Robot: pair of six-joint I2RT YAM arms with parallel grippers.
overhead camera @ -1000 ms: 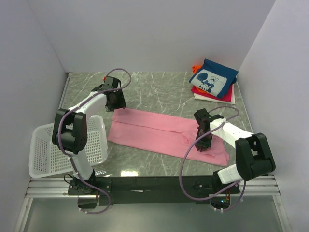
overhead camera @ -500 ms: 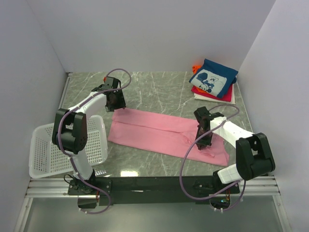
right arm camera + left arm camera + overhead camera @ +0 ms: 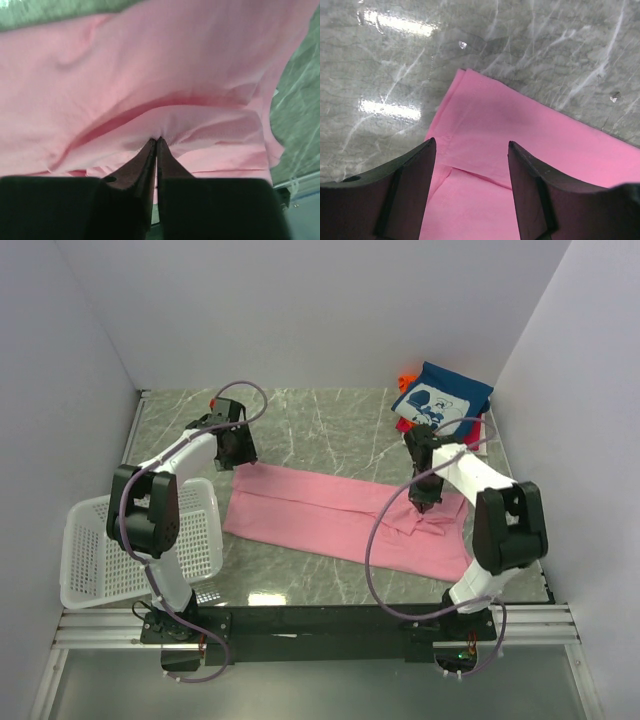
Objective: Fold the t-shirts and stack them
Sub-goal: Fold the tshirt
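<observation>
Lay of the cloth, from above: pink t-shirt (image 3: 320,515) flat on the table (image 3: 330,425), long axis from mid-left of the frame down to the lower right. At the right-hand end of that axis, over the cloth itself, right gripper (image 3: 424,500); at the opposite end, over the tee's upper-left corner, left gripper (image 3: 242,456). Nearer to the folded t-shirts (image 3: 442,408) in the upper right — the right arm, plainly, with the pile close by its forearm.

Right jaws: pressed together on a pinch of pink cloth, shown in the wrist view as a small peak gathered at the fingertips with creases fanning away, and from above as a raised, rumpled ridge amid otherwise smooth cloth. Left jaws: spread, nothing between them, the tee's corner and a seam framed in the gap below; hovering just over the cloth.

Likely next: letting go of the pinched end, then closing the right jaws again. Right beside the tee's left end, at the lower left, white mesh basket (image 3: 95,570).
</observation>
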